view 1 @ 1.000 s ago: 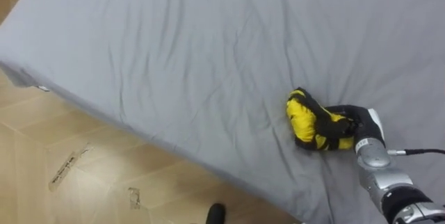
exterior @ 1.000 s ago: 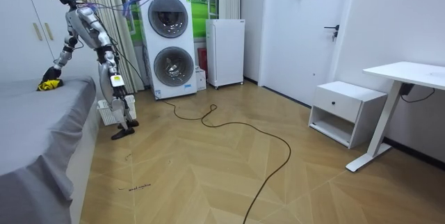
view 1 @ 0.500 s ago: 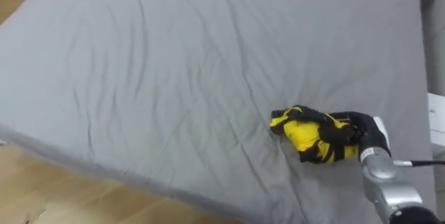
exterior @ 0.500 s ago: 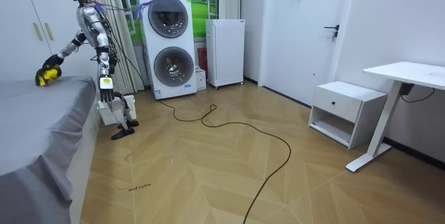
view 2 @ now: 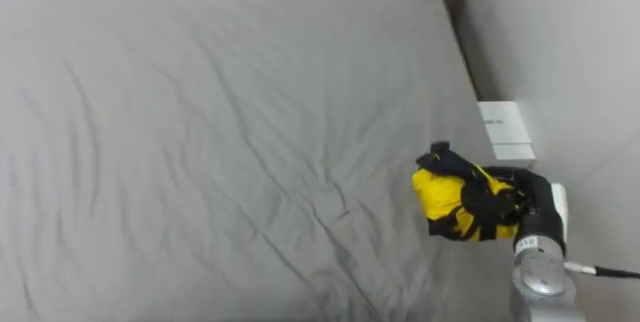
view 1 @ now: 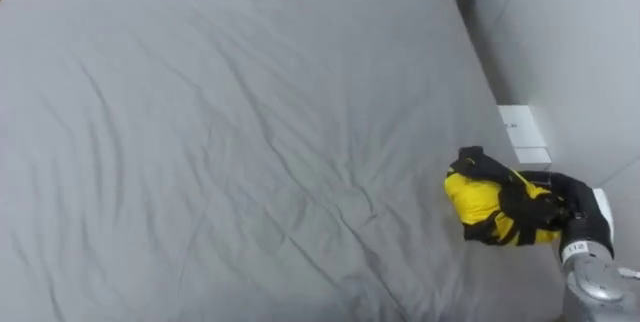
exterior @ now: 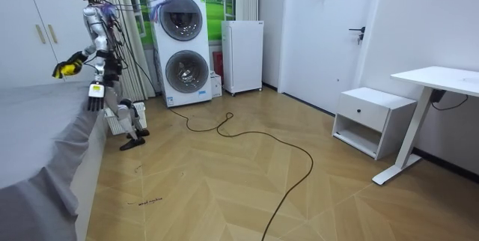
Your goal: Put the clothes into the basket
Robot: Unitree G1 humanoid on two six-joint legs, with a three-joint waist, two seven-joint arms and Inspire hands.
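The right hand (view 1: 568,205) is curling its fingers tightly round a bunched yellow and black garment (view 1: 480,200) and holding it in the air over the grey bed (view 1: 250,112), close to the bed's right edge. The robot is standing upright beside that edge, with its left hand (exterior: 93,100) hanging at its side. What looks like a white slatted basket (exterior: 112,120) is sitting on the floor by its feet, its contents too small to make out.
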